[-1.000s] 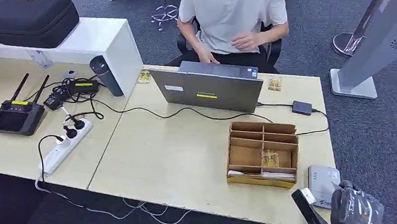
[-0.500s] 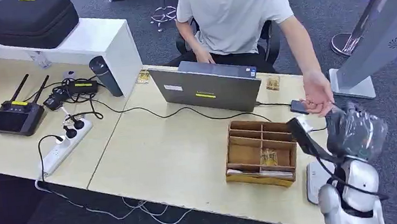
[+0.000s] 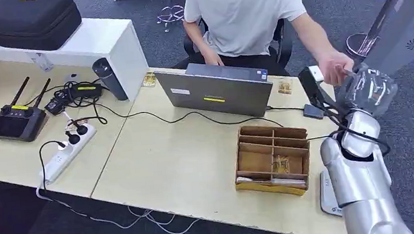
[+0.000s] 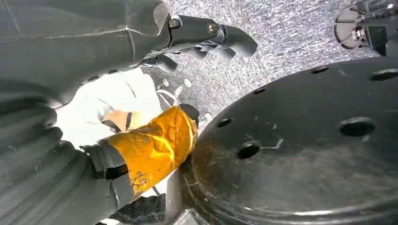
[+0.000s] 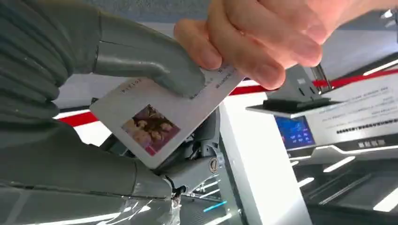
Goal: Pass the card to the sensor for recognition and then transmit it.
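In the right wrist view a white card (image 5: pixel 159 119) with a small picture on it is pinched between my right hand's thumb (image 5: pixel 141 51) and fingers. A person's hand (image 5: pixel 263 42) grips the card's other end. From the head view my right hand (image 3: pixel 371 88) is raised over the table's far right corner, and the person's hand (image 3: pixel 333 67) touches it. The white sensor pad (image 3: pixel 324 194) lies at the table's front right, mostly hidden by my arm. My left hand (image 4: pixel 141 47) hangs by my body, with nothing between its thumb and fingers.
A wooden divider box (image 3: pixel 273 159) stands on the table (image 3: pixel 169 165) left of my right arm. A grey laptop (image 3: pixel 217 93) sits in front of the seated person (image 3: pixel 246 11). A power strip (image 3: pixel 64 155), cables and a controller (image 3: pixel 16 122) lie at the left. A tall kiosk (image 3: pixel 396 38) stands at the right.
My right arm has risen from the table's front right corner up toward the person. The person's arm has reached out and its hand now grips the card.
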